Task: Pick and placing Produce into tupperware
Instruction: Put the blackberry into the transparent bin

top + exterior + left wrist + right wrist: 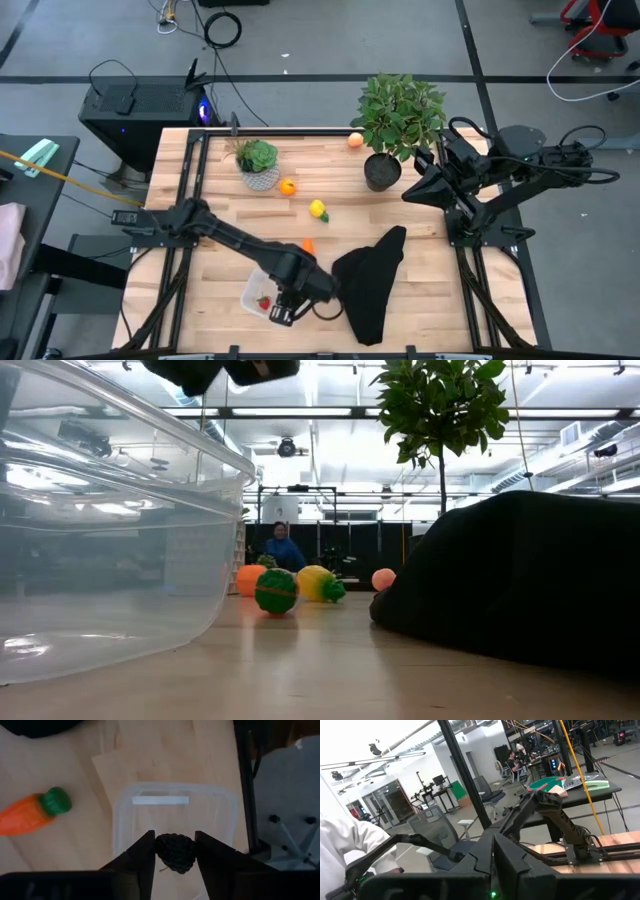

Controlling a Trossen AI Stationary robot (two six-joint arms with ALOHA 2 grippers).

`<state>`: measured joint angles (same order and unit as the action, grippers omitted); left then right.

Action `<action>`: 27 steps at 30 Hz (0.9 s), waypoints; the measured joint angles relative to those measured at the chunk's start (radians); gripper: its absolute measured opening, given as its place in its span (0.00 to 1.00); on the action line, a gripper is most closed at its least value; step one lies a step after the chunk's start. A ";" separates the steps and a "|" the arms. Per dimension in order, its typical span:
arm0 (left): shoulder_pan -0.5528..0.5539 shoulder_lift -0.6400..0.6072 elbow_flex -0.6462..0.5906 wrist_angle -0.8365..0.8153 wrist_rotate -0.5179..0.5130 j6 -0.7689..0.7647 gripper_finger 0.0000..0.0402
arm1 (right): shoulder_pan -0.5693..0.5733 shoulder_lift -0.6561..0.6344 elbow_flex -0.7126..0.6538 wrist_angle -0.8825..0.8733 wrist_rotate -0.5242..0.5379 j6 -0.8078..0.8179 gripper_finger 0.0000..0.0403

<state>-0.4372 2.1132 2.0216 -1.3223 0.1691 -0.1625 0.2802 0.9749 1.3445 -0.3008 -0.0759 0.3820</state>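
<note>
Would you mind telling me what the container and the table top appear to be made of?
The tupperware looks like clear, glossy plastic: the wood shows through its floor and its rim catches highlights. The table looks like pale butcher-block wood with a smooth finish, judging by its plank lines and grain.

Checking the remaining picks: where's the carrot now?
High view: the carrot lies on the table's near middle, between the left tool and the black cloth, just outside the tupperware.

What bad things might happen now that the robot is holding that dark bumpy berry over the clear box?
The left gripper holds the berry close to one end of the box, so a drop might bounce off the rim onto the table. The box looks light, so jaws dipping too low could shove it. The black cloth lies right beside that arm and might get snagged.
</note>
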 joint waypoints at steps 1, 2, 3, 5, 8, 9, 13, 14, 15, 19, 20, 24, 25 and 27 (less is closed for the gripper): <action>-0.004 0.000 0.000 0.005 -0.007 -0.010 0.33 | 0.000 0.000 0.000 0.000 0.000 0.000 0.06; -0.006 0.000 0.000 0.007 -0.009 -0.015 0.32 | 0.000 0.000 0.000 0.000 0.000 0.000 0.06; -0.006 0.000 0.000 0.008 -0.014 -0.016 0.31 | 0.000 0.000 0.000 0.000 0.000 0.000 0.06; -0.009 0.000 0.000 0.008 -0.025 -0.017 0.30 | 0.000 0.000 0.000 0.000 0.000 0.002 0.06; -0.010 0.007 0.000 0.015 -0.026 -0.017 0.32 | 0.000 0.000 0.000 0.000 0.000 0.009 0.06; -0.010 0.011 0.000 0.013 -0.027 -0.016 0.33 | 0.000 0.000 0.000 0.000 0.000 0.009 0.06; -0.017 0.038 0.000 0.021 -0.028 0.002 0.35 | 0.000 0.000 0.000 0.001 0.000 0.011 0.06; -0.017 0.046 0.000 0.029 -0.027 0.010 0.34 | 0.000 0.000 0.000 0.001 0.000 0.011 0.06; -0.018 0.051 0.000 0.032 -0.029 0.016 0.33 | 0.000 0.000 0.000 0.002 0.000 0.011 0.06; -0.015 0.067 0.000 0.042 -0.034 0.023 0.31 | 0.000 0.000 0.000 0.009 0.000 0.017 0.06; -0.015 0.067 0.000 0.044 -0.034 0.026 0.31 | 0.000 0.000 0.000 0.009 0.000 0.019 0.06; -0.014 0.067 0.000 0.049 -0.042 0.040 0.36 | 0.000 0.000 0.000 0.009 0.000 0.034 0.06; -0.013 0.067 0.000 0.046 -0.042 0.041 0.38 | 0.000 0.000 0.000 0.009 0.000 0.034 0.06; -0.012 0.067 0.000 0.046 -0.042 0.044 0.41 | 0.000 0.000 0.000 0.009 0.000 0.034 0.06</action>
<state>-0.4495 2.1799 2.0212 -1.2759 0.1272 -0.1188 0.2798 0.9745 1.3449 -0.2916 -0.0761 0.4164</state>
